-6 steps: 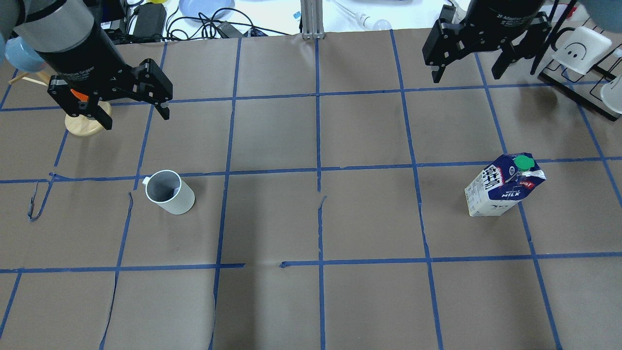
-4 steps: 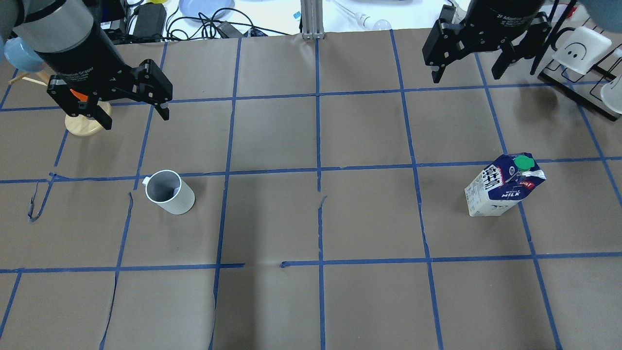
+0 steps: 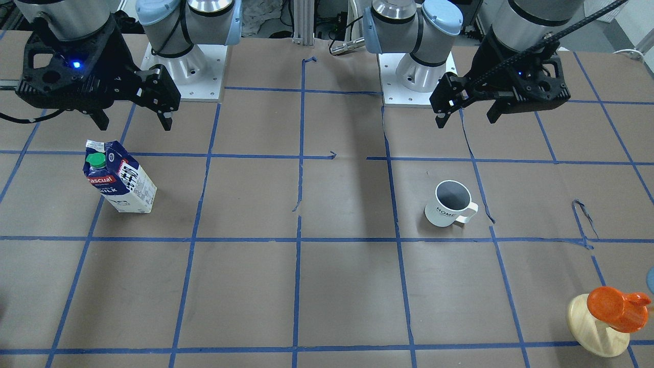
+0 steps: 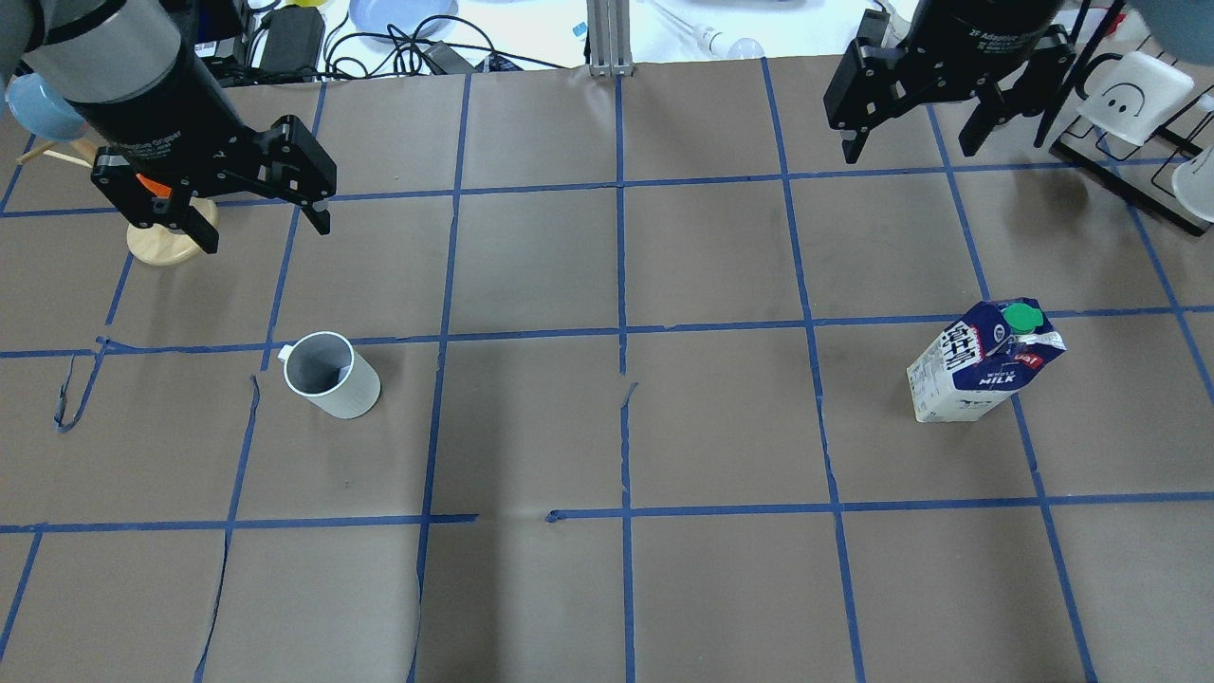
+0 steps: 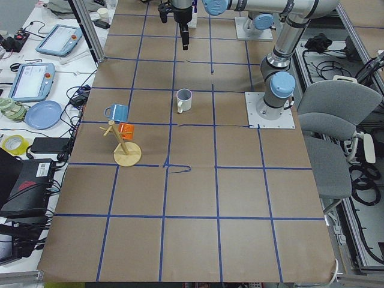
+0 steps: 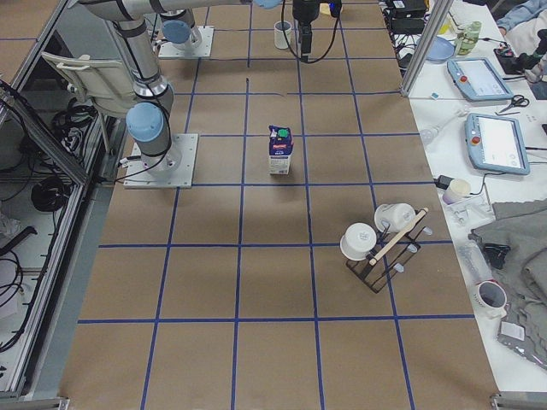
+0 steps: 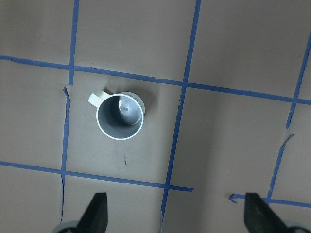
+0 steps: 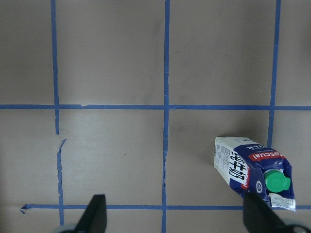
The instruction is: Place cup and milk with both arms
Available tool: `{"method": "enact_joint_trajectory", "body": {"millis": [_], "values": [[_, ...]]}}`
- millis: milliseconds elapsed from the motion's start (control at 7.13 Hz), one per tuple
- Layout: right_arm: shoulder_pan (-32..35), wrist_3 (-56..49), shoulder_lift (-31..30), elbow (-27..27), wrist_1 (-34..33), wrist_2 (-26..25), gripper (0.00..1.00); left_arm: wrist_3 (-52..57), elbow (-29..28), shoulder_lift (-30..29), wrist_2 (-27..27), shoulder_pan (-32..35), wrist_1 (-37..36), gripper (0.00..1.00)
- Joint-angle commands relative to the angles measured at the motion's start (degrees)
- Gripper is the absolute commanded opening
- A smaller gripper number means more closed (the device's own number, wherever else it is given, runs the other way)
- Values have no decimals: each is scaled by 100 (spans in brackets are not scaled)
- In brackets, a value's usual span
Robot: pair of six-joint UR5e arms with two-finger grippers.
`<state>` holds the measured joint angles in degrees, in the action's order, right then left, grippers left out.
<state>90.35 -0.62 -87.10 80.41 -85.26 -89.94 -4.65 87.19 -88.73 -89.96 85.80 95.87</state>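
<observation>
Front: nothing grasped yet; left pincer [image 3: 467, 115] spread wide, hovering behind cup [image 3: 450, 203]; right pincer [image 3: 134, 120] likewise apart, behind milk [image 3: 120, 178].
Overhead: cup upright left of centre, milk upright far right, both untouched on papered tabletop [image 4: 721, 588]; gripping and placing all left to do.
Left wrist: glossy round ceramic, grey inside, side handle [image 7: 97, 98].
Right wrist: boxy printed carton, gable top, green screw cap [image 8: 274, 183].

Overhead, front cameras oppose across table [image 4: 531, 427]; wrist cameras look straight down at cup [image 7: 120, 116], milk [image 8: 252, 172].
</observation>
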Motion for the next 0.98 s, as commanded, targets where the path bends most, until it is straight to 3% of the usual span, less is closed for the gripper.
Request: {"method": "enact_joint_trajectory", "body": {"millis": [0,841], "values": [[0,0,0,1,0,2,100,34,0,-21,-4,-45,-60,100],[0,-9,0,10,9,2,100,26,9,-66,-4,-37,-77,100]]}}
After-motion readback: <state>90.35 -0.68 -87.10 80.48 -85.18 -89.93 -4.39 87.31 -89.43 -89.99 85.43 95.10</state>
